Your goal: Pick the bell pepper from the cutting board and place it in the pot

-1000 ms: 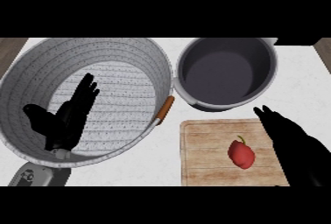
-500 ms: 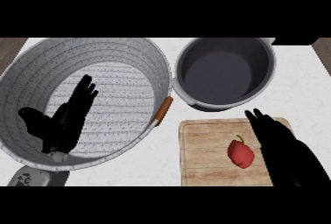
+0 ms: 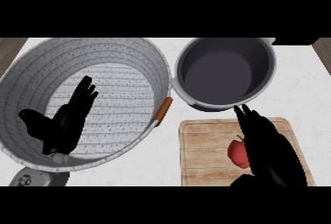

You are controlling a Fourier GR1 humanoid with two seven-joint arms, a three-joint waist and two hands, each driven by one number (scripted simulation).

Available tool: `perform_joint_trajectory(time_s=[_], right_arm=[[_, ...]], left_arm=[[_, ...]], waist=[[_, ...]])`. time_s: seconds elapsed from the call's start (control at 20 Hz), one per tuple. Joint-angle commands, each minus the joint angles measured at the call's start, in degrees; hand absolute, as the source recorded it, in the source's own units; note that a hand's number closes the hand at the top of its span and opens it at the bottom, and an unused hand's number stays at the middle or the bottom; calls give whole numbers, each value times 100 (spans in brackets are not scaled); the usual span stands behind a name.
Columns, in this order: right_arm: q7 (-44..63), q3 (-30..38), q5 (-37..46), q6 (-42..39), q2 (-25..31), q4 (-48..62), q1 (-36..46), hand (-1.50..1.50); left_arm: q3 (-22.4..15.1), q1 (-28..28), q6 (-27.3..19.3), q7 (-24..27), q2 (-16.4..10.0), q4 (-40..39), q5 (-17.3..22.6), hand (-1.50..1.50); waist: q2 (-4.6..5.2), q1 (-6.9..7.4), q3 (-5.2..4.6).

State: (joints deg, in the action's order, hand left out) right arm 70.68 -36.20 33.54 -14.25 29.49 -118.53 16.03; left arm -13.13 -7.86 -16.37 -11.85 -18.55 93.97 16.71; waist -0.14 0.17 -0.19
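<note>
A red bell pepper [image 3: 237,153] lies on the wooden cutting board [image 3: 207,153] at the lower right. My right hand [image 3: 268,144] hovers over the board with straight fingers pointing up toward the pot, and it covers the pepper's right side. The dark grey pot [image 3: 223,72] stands beyond the board, with nothing showing inside it. My left hand [image 3: 68,122] is open, fingers up, over the white basket at the left.
A large white woven basket [image 3: 139,57] with a brown handle [image 3: 162,111] fills the left half and nearly touches the pot. A small grey object [image 3: 29,179] peeks out at the lower left corner. White counter [image 3: 297,78] runs to the right of the pot.
My right hand has slid left across the board and now overlaps the pepper's right edge. The left hand has barely moved.
</note>
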Motion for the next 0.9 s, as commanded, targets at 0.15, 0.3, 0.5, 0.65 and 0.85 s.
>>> perform_joint_trajectory(time_s=[0.15, 0.3, 0.5, 0.65, 0.85], right_arm=[[1382, -205, 597, -354, -586, 624, -64, -150], [1175, 91, 583, -544, -694, 1037, 97, -150], [1014, 95, 681, -771, -919, 1253, 46, -150], [801, 272, 695, -941, -876, 1527, 38, -150], [800, 416, 767, -1047, -983, 1674, -205, -150]], left_arm=[[-68, 26, -85, -169, 49, 45, -124, 0], [334, -267, 134, -150, -105, -119, 130, 0], [176, 10, 197, 38, 30, -201, 45, 0], [-25, -129, -75, -269, 163, 58, -144, 0], [74, 154, 31, -134, 80, 177, -62, 0]], waist=[[-5, -9, 8], [16, 4, 7], [19, 14, 7], [10, 0, 13], [-1, 10, 10]])
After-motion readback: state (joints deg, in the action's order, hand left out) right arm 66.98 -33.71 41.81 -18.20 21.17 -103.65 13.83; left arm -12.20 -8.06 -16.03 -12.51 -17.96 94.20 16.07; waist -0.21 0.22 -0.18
